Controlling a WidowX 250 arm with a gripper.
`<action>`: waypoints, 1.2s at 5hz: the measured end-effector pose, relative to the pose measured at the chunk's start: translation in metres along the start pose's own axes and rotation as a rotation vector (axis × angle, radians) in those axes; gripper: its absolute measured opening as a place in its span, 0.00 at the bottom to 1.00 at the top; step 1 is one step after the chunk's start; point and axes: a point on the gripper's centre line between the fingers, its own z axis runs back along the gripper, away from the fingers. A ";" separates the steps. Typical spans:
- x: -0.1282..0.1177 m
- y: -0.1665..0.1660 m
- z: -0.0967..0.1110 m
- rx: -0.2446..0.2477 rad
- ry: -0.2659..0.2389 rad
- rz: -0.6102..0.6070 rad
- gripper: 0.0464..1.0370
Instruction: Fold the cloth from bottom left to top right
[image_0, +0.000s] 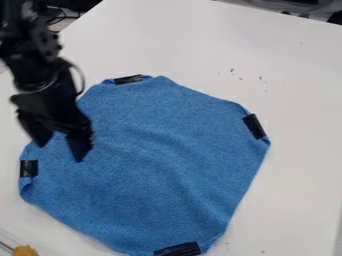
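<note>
Since the blue knitted cloth (157, 145) lies spread out on the white desk (300, 85), your step in hand looks to be taking up its left corner for the fold. Your pincer (61, 150) hangs over the cloth's left part, fingers well apart with nothing between them; whether the tips touch the fabric, you can't tell from here. Black patches sit at the left (29, 168), top (128, 79), right (254, 126) and bottom (178, 249) of the cloth. For a diagonal fold, you'd do best to line up with the corner at the left patch, come down lightly and close on a small pinch of it; grabbing further in would likely bunch the middle. Lift just enough to free the layer, then carry it low across toward the right patch, so the far side doesn't drag. Mind the soft ridges through the middle, which could skew the crease. You have bare desk beyond the cloth's upper-right side to lay the flap down and back off, but the lower left is tighter: a yellow-orange object (25, 250) sits near that corner, so keep any low sweep inside it.
</note>
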 end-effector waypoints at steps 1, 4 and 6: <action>-0.012 0.022 -0.016 0.033 0.019 0.046 0.96; -0.033 0.061 -0.037 0.062 0.056 0.117 0.96; -0.031 0.063 -0.055 0.049 0.070 0.139 0.96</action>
